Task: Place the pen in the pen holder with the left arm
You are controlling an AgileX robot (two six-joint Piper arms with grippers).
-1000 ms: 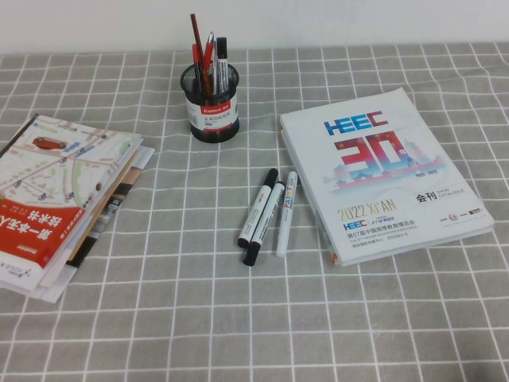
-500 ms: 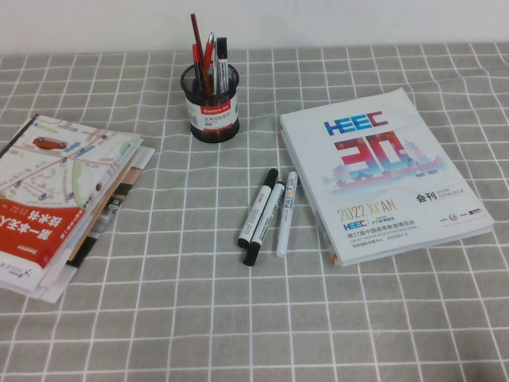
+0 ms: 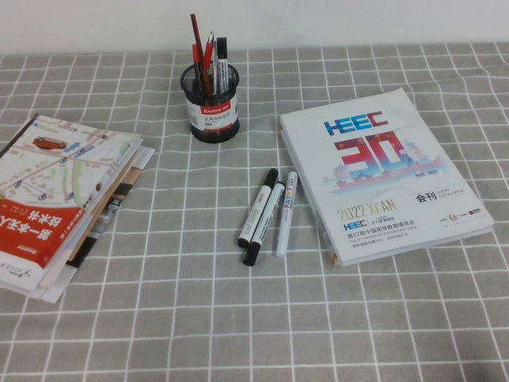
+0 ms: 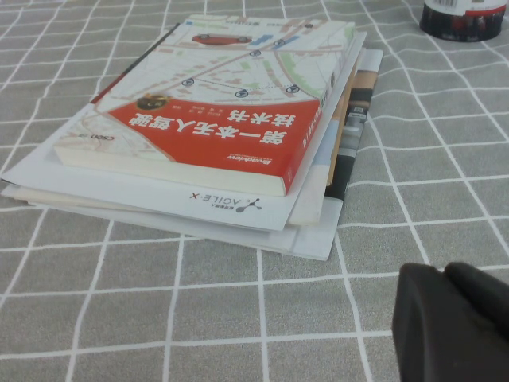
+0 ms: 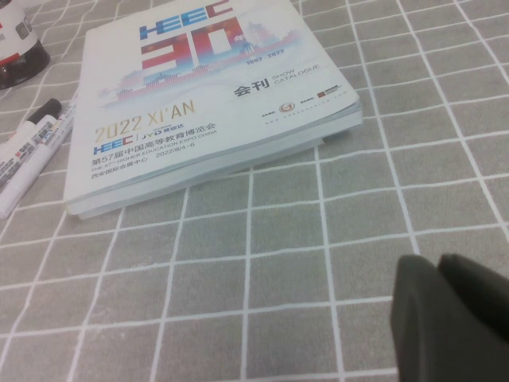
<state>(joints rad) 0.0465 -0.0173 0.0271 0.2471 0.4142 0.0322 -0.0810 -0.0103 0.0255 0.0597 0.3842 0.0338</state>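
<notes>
High view: nothing has changed over the last second, all three frames match. The pen (image 3: pixel 196 41) already stands in the pen holder (image 3: pixel 211 107), leaning toward my left, its upper part well above the rim, next to a red pen and a black-and-silver one. Of the arms, only the dark tip of the right one shows in this view. Three markers (image 3: pixel 269 213) lie untouched side by side in the middle of the grey checked tablecloth (image 3: pixel 199 318), just left of the HEEC catalogue (image 3: pixel 382 171). The book stack (image 3: pixel 64 195) sits on the left. A static scene with the pen in the cup suggests to me the task is done and I'm just holding at rest.

Left wrist view: the left gripper (image 4: pixel 457 322) sits low over the cloth, near the corner of the book stack (image 4: pixel 215 119). Only a dark tip with a thin seam shows; fingers look pressed together, holding nothing. The base of the pen holder (image 4: pixel 463 17) is far off at the frame edge.

Right wrist view: the right gripper (image 5: pixel 453 314) is parked low near the catalogue (image 5: pixel 215 95), same look, fingers close together and empty. The markers (image 5: pixel 28 151) and holder base (image 5: pixel 17 52) peek in at the side.
</notes>
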